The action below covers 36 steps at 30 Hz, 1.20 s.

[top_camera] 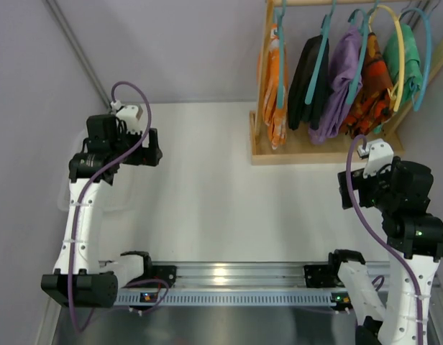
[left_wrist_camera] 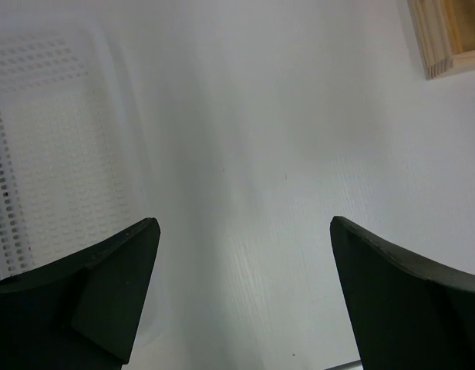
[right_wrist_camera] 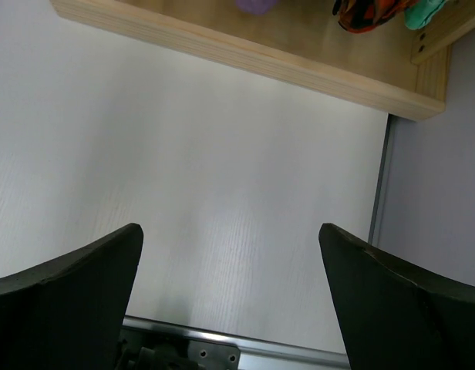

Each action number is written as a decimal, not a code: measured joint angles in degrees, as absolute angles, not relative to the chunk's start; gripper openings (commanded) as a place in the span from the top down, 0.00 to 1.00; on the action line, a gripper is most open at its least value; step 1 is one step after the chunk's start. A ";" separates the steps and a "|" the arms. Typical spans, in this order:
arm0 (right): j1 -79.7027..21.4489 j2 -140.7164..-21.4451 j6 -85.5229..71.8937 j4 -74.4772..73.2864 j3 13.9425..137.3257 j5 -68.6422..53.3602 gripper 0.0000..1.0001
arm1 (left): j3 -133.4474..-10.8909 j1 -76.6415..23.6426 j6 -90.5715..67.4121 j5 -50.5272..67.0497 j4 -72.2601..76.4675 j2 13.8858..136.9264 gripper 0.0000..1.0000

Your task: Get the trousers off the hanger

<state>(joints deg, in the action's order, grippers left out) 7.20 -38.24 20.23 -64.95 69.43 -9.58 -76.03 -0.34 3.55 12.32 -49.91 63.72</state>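
Several garments hang on teal and yellow hangers from a wooden rack point(top_camera: 322, 147) at the back right: orange point(top_camera: 275, 93), black point(top_camera: 306, 79), purple point(top_camera: 339, 79), patterned orange point(top_camera: 371, 90) and green point(top_camera: 403, 57). I cannot tell which are the trousers. My left gripper point(top_camera: 151, 147) is open and empty over the white table, far left of the rack; its wrist view point(left_wrist_camera: 245, 223) shows only bare table between the jaws. My right gripper point(top_camera: 345, 188) is open and empty just in front of the rack base point(right_wrist_camera: 245, 50), with garment hems point(right_wrist_camera: 368, 11) at that view's top edge.
A white perforated basket point(left_wrist_camera: 45, 154) sits on the table under the left arm. The rack's base corner point(left_wrist_camera: 446, 38) shows in the left wrist view. A metal rail point(top_camera: 229, 277) runs along the near edge. A grey wall point(right_wrist_camera: 438, 193) borders the table on the right.
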 measured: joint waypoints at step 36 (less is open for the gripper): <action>18.26 -45.98 10.59 -67.72 87.55 -22.04 0.01 | -114.02 -32.01 -46.83 30.44 3.97 102.63 0.27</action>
<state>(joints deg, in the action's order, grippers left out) 18.26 -45.98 10.59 -67.72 87.55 -22.04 -114.02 -32.01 -46.83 30.44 3.97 102.63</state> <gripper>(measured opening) 0.993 0.779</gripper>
